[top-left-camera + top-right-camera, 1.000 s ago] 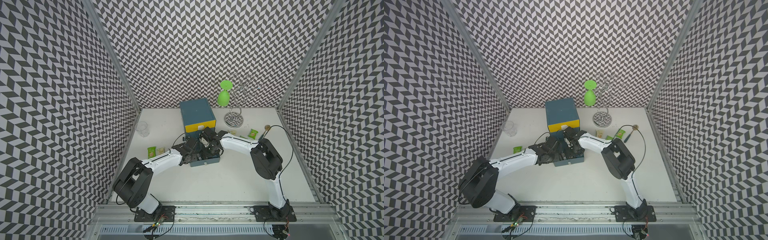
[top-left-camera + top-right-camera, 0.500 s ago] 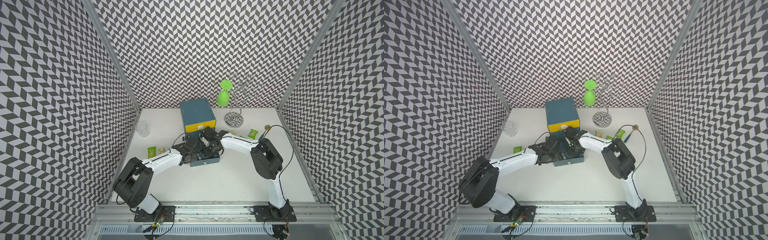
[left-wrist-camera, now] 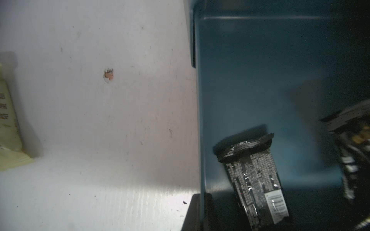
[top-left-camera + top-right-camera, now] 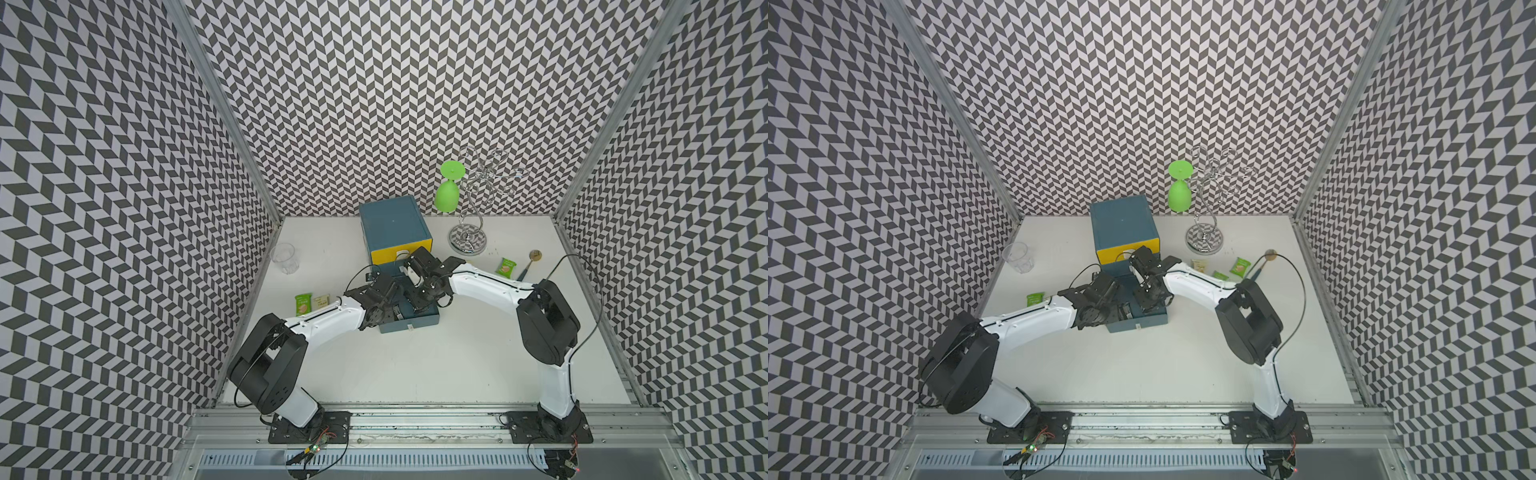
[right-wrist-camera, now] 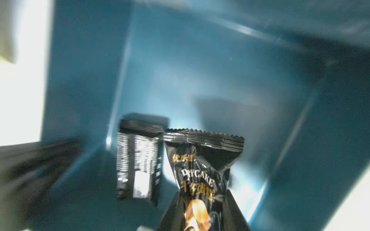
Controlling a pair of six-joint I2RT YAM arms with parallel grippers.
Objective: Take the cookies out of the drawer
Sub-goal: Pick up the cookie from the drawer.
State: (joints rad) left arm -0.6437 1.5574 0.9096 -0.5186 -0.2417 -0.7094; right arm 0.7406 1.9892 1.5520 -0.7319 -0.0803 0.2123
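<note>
In the pulled-out dark-blue drawer [image 4: 409,327], the right fingers [image 4: 417,306] clench one black foil cookie packet [image 5: 202,170]; a second black packet [image 5: 139,166] is just beside it. The left fingers [image 4: 395,312] are closed at the drawer's left wall.

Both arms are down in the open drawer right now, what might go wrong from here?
The right gripper seems to pinch the black packet by one end only; it may slip on the way out.
The left gripper sits close beside it over the drawer, so the arms might bump.
A second packet lies right next to the held one and could get dragged or missed.
</note>
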